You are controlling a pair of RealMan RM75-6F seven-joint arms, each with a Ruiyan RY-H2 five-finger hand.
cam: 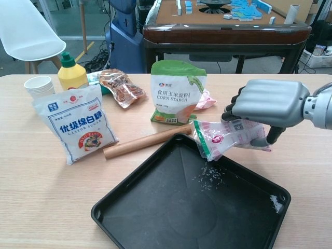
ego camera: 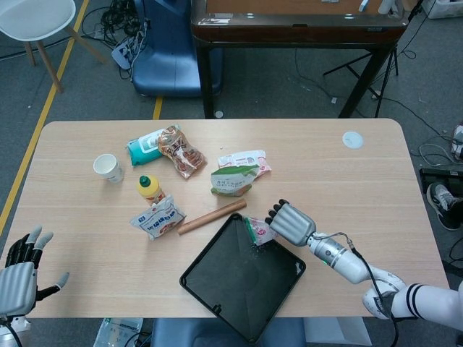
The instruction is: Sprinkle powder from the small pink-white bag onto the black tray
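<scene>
My right hand (cam: 270,104) (ego camera: 291,222) grips the small pink-white bag (cam: 223,138) (ego camera: 258,230) and holds it tilted over the far right edge of the black tray (cam: 135,207) (ego camera: 217,282). The bag's green-edged mouth points down to the left. White powder (cam: 210,176) lies scattered on the tray floor below it. My left hand (ego camera: 20,275) rests open at the table's near left corner, far from the tray, seen only in the head view.
Behind the tray lie a wooden rolling pin (cam: 148,141), a corn starch bag (cam: 176,92), a castor sugar bag (cam: 75,124), a yellow squeeze bottle (cam: 71,72), a paper cup (cam: 39,85) and a snack packet (cam: 120,85). A white lid (ego camera: 352,139) sits far right.
</scene>
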